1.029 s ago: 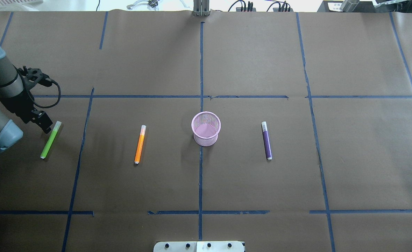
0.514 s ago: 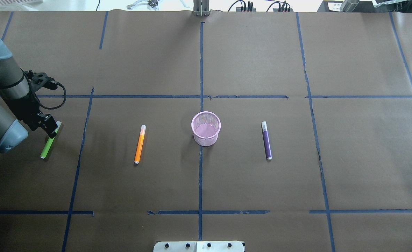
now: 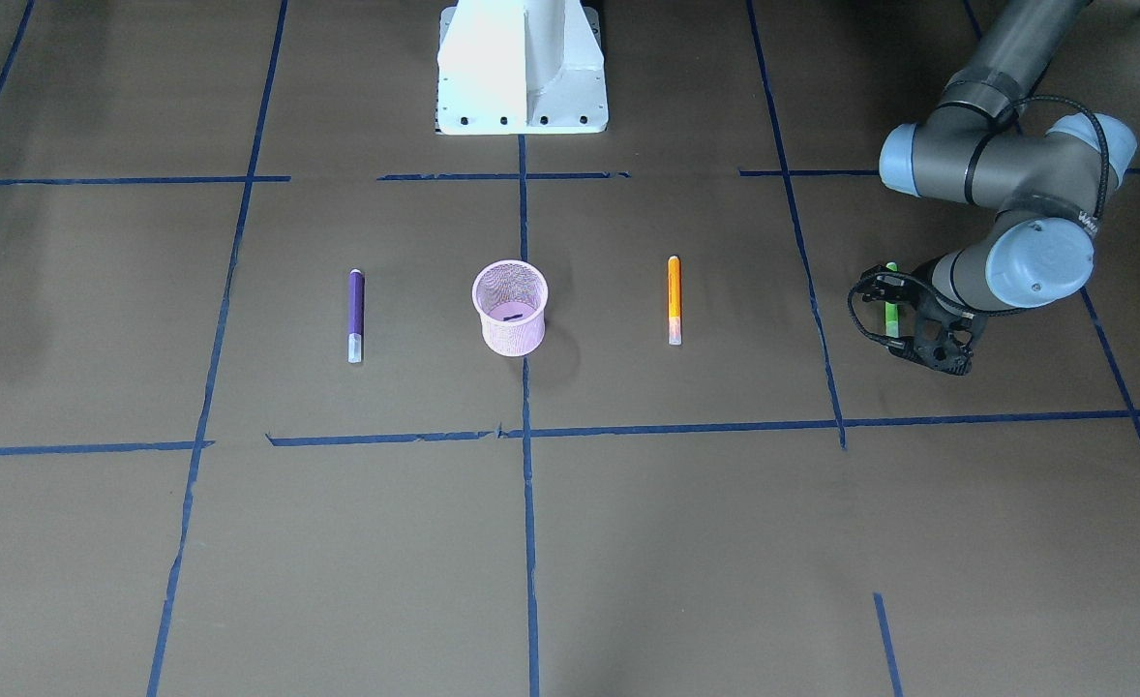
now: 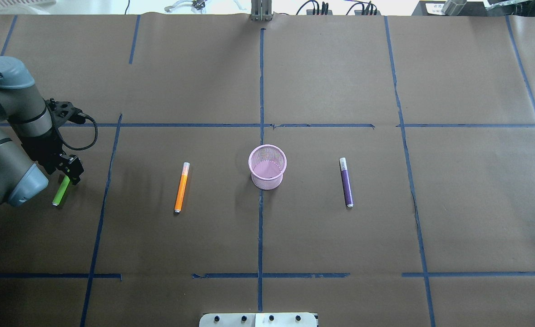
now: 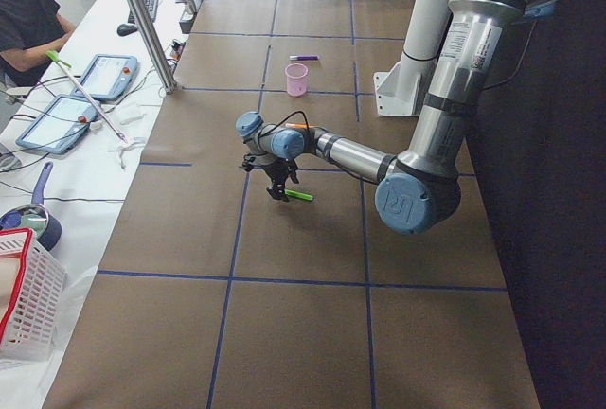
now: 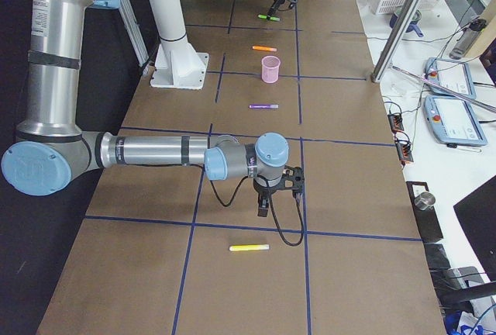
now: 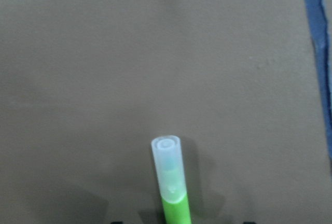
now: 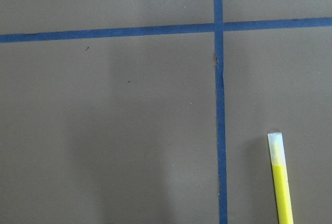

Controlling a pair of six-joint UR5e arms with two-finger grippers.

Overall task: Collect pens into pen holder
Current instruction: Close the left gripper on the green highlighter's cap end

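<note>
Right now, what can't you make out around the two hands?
- Left hand: still open. In the overhead view its body covers the green pen's cap end, and the left wrist view shows only the pen.
- Right hand: shows clearly in the right side view, open and empty.
- Yellow pen: cut by the right wrist view's bottom edge.

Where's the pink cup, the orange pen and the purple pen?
Pink wire-mesh cup (image 4: 267, 181): overhead view, side wall.
Slim orange marker pen (image 4: 181, 188): overhead view, mid-barrel.
Slim purple marker pen (image 4: 346, 186): overhead view, mid-barrel.
</note>
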